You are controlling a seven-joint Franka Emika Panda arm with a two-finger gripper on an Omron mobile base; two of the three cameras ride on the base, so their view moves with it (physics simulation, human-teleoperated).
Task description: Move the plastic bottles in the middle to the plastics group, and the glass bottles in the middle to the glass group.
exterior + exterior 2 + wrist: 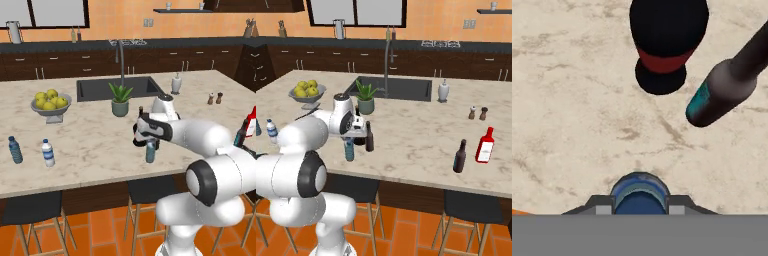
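The small grey-blue water bottle (150, 152) (349, 150) stands upright on the counter near its front edge. My gripper (149, 143) (350, 138) (640, 205) comes down over its blue cap (639, 192), with the fingertips (604, 204) tight against both sides. Just beyond stand the round-bellied black bottle with the red label (667, 40) and the slimmer dark bottle (722, 85) (369, 136). At the far left are the blue bottle (15, 150) and the white-labelled clear bottle (48, 153). The red bottle (485, 145) stands at the right, with another dark bottle (459, 156) beside it.
A potted plant (120, 101) and the sink (100, 89) lie behind the middle bottles. A bowl of yellow fruit (51, 103) sits at the back left. The pepper shakers (477, 113) and a soap dispenser (443, 91) stand at the back right. Stools (30, 210) line the counter's front.
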